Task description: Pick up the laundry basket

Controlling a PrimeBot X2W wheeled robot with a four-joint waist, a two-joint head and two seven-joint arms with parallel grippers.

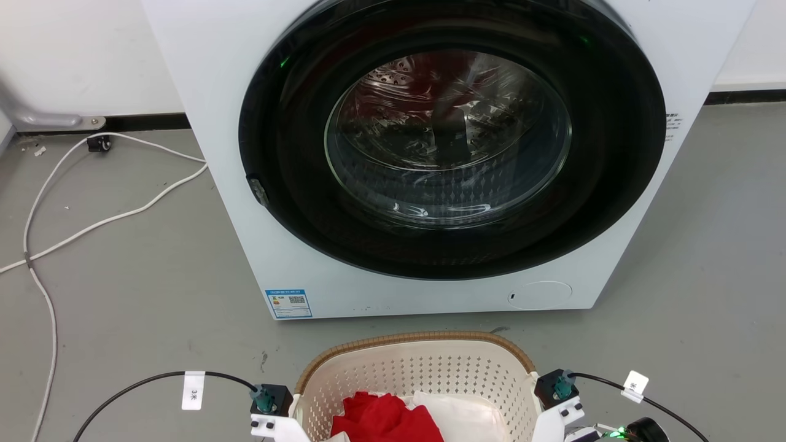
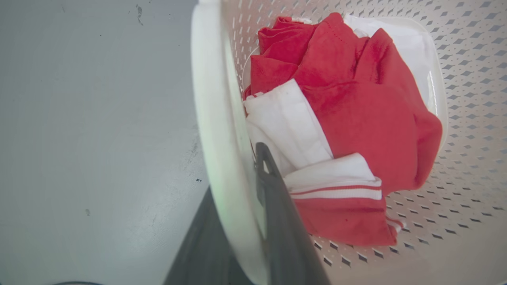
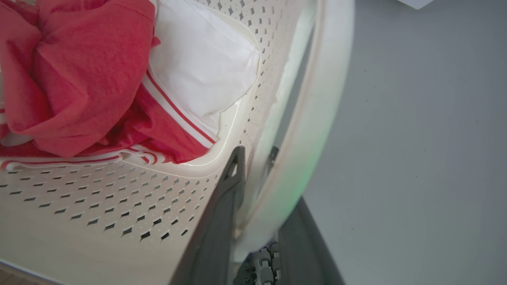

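Observation:
The cream perforated laundry basket [image 1: 424, 367] with its brown woven rim [image 1: 417, 337] sits at the bottom centre of the head view, in front of the washer. It holds red clothes [image 2: 356, 103] and white clothes [image 3: 198, 67]. My left gripper [image 2: 241, 174] straddles the basket's white left loop handle [image 2: 214, 118], one dark finger [image 2: 277, 213] inside the basket and the other outside, shut on the handle. On the opposite side, the right gripper [image 3: 253, 166] is shut on the right loop handle [image 3: 317, 118]. Both wrist blocks flank the basket in the head view.
The white washing machine [image 1: 227, 184] with its closed dark round door [image 1: 451, 135] stands right behind the basket. White cables [image 1: 92, 224] trail over the grey floor at the left. Open grey floor lies on both sides of the basket.

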